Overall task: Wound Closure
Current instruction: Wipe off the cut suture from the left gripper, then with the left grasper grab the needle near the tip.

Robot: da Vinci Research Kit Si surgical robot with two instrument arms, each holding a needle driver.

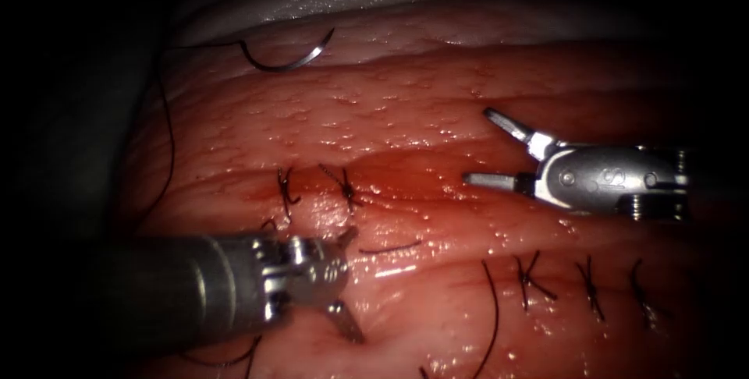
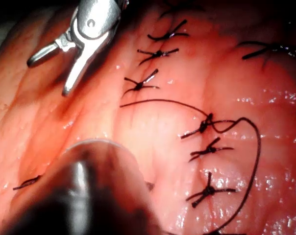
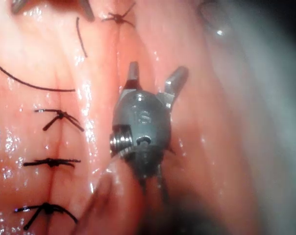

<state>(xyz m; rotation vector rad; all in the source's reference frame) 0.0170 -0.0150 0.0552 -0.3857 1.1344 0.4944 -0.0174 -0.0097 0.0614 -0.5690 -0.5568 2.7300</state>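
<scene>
- Needle (image 1: 287, 58) is lying loose on the tissue (image 1: 437, 90) near its far edge, well apart from both tools; thread (image 1: 167, 133) is trailing down the left edge.
- Open tissue is sitting btwn the tools, w/ knots (image 1: 286, 189) beside it.
- Left tool (image 1: 348, 281) is reaching in low, jaws spread, holding nothing.
- Right tool (image 1: 488, 147) is hovering level, jaws wide, empty.

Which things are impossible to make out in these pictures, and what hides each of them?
1. Left tool, endoscope view: both jaws open and empty, but what lies under its shaft is hidden.
2. Thread from the needle: it fades into the dark edge of the tissue.
3. Left wrist view: the dark blurred shaft covers the left tool's own jaws.
4. Right tool, right wrist view: its shaft is blurred.
</scene>
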